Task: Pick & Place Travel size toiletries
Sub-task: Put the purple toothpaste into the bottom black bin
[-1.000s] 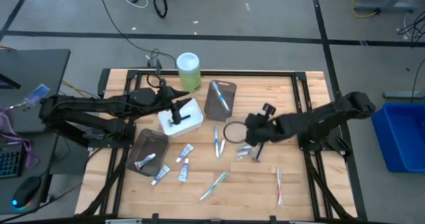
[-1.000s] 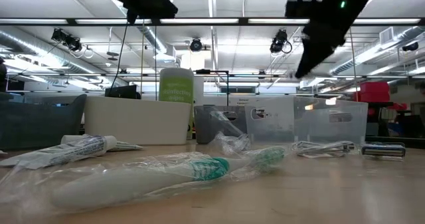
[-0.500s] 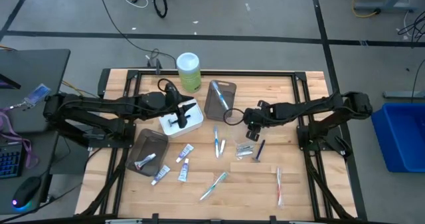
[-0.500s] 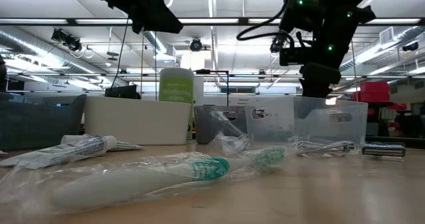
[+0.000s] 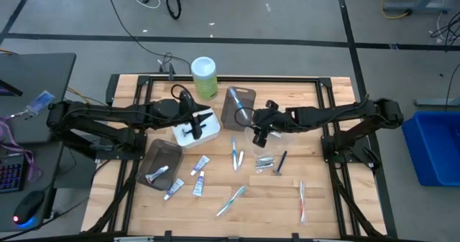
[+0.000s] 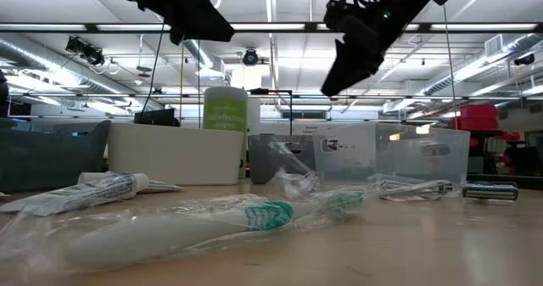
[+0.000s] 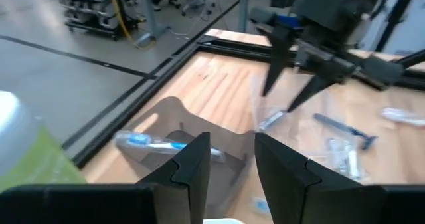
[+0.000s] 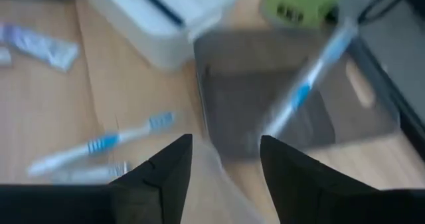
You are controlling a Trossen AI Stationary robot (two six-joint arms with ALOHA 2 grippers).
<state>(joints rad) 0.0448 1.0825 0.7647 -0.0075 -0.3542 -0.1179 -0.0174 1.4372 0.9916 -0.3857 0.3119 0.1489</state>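
Travel size toiletries lie loose on the wooden table: toothbrushes [image 5: 233,153] [image 5: 231,200] [image 5: 302,199], white tubes [image 5: 200,164] [image 5: 199,187], silvery packets [image 5: 264,162] and a dark razor [image 5: 282,161]. One toothbrush [image 8: 312,78] leans in the grey tray [image 5: 238,107], a tube [image 5: 157,174] lies in the brown tray [image 5: 159,163], and a dark item [image 8: 159,4] rests in the white tray [image 5: 195,129]. My right gripper [image 5: 256,132] hangs open in the air beside the grey tray, its spread fingers [image 7: 272,78] empty. My left gripper [image 5: 195,118] hovers open above the white tray.
A tall green canister [image 5: 204,77] stands at the table's far edge behind the white tray. A clear tray [image 6: 420,154] sits near the middle, under my right gripper. Bare wood lies along the near edge and at the right.
My right gripper has risen from the razor and silvery packets and swung toward the table's left and far side, ending beside the grey tray; the razor and packets stay on the table. My left gripper has edged slightly rightward over the white tray.
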